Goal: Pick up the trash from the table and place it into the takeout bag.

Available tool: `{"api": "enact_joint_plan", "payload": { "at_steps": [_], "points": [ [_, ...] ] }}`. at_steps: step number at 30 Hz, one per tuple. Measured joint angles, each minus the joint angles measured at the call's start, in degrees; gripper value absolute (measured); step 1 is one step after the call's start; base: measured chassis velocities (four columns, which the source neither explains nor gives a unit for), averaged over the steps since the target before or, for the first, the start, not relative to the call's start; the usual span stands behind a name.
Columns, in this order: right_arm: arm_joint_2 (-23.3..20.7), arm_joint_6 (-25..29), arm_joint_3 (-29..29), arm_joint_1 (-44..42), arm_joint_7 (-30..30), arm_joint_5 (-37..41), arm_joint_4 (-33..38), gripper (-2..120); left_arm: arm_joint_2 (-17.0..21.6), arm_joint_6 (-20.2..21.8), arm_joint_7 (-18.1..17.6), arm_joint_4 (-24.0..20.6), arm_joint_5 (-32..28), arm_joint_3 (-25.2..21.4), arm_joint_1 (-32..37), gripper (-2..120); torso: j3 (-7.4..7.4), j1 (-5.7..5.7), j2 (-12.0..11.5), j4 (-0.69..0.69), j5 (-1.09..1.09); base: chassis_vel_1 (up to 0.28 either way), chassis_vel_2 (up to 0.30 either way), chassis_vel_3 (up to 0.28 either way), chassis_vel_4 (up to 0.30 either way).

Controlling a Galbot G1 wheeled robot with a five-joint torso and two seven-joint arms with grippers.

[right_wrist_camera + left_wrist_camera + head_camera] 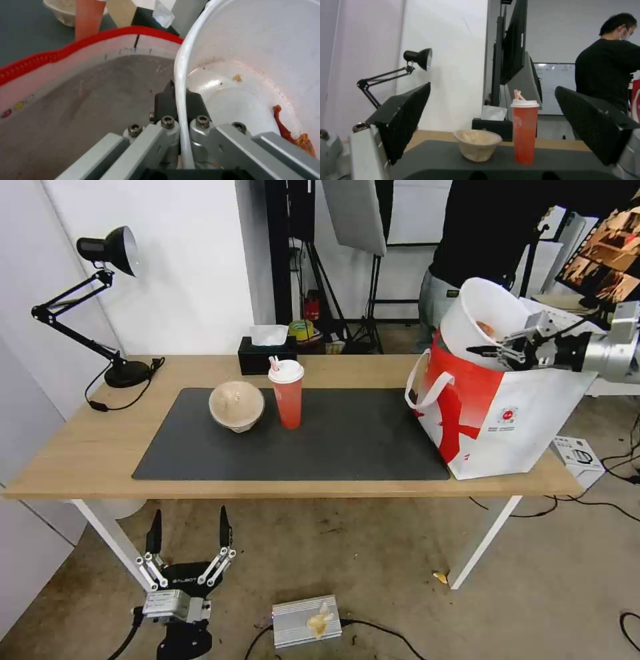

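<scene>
Right hand (180,100) pinched shut on rim of white bowl (480,323), tilted over mouth of takeout bag (497,413) at counter (80,460) end. Risk: thin rim slipping from grip, scraps (293,135) spilling outside bag. Left hand (189,530) spread open, idle below counter edge.

text: "GALBOT" | on: left hand (189,543), lower left of frame | takeout bag (497,427) logo: print too small to read
</scene>
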Motion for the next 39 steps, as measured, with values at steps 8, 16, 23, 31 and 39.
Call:
{"api": "enact_joint_plan", "payload": {
  "at_steps": [8,16,23,31,39],
  "points": [
    [0.68,0.01,1.1,-1.63,0.45,-0.02,0.3,0,0.35,0.0,0.0,0.46,-0.32,-0.06,-0.38,100,0.0,0.0,0.0,0.0,0.0,0.0,0.0,0.0,0.0],
    [1.91,0.02,1.15,-1.58,1.82,0.9,0.27,8,0.69,0.02,0.0,0.55,-0.92,-0.34,-0.64,100,0.0,0.0,0.0,0.0,0.0,0.0,0.0,0.0,0.0],
    [2.04,0.02,1.06,-1.07,2.26,2.03,0.32,31,0.62,0.09,0.0,0.15,-0.96,-0.5,-0.61,100,0.0,0.0,0.0,0.0,0.0,0.0,0.0,0.0,0.0],
    [1.42,0.02,1.13,-0.72,2.28,2.39,1.12,71,-0.21,0.1,0.08,-0.44,-0.57,-0.27,0.04,100,0.0,0.0,0.0,0.0,0.0,0.0,0.0,0.0,0.0],
    [0.92,-0.02,1.23,-0.39,2.3,2.39,2.28,97,-0.47,0.1,0.17,-1.74,-0.16,-0.29,0.91,100,0.0,0.0,0.0,0.0,0.0,0.0,0.0,0.0,0.0]
  ]
}}
